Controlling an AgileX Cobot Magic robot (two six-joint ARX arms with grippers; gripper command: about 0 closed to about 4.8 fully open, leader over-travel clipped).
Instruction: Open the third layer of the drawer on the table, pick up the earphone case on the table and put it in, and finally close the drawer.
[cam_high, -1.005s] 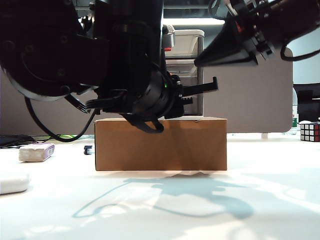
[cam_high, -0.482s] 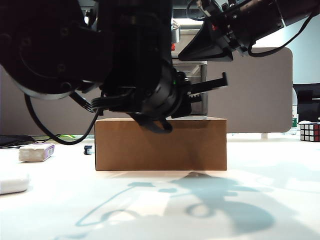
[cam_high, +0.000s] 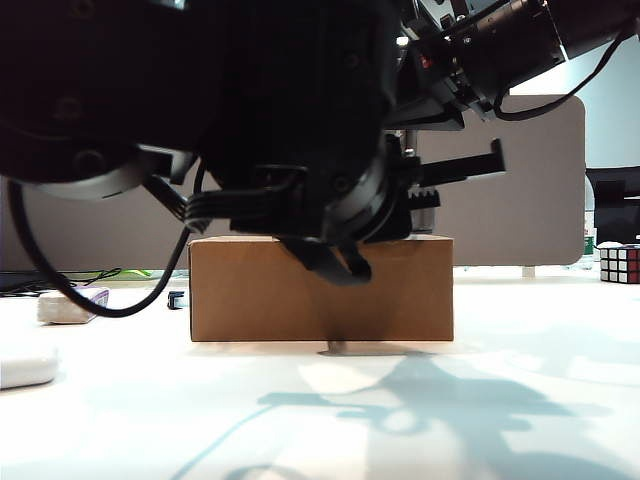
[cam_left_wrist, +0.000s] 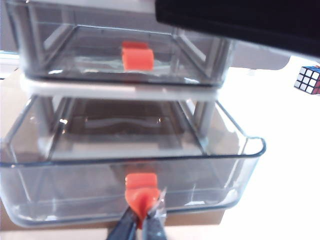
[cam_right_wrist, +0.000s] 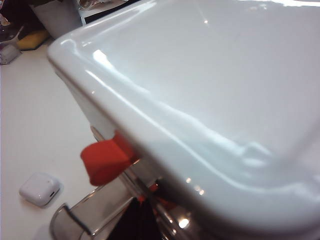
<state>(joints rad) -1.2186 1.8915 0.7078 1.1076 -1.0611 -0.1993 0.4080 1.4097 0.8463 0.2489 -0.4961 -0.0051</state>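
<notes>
My left claw (cam_left_wrist: 142, 220) is pinching the handle (cam_left_wrist: 141, 187) to open the drawer (cam_left_wrist: 125, 170); my right claw is in front of the unit, below its top.

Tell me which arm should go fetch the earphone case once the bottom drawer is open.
Right, probably. The left end effector is shut on the third layer's handle. The right end effector is at the drawer unit's front, below its top, with the earphone case in its view.

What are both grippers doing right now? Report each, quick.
Left gripper: shut on the red-orange handle of the third layer, which is pulled out.
Right gripper: at the drawer unit's front, below its top; shut, holding nothing.
</notes>
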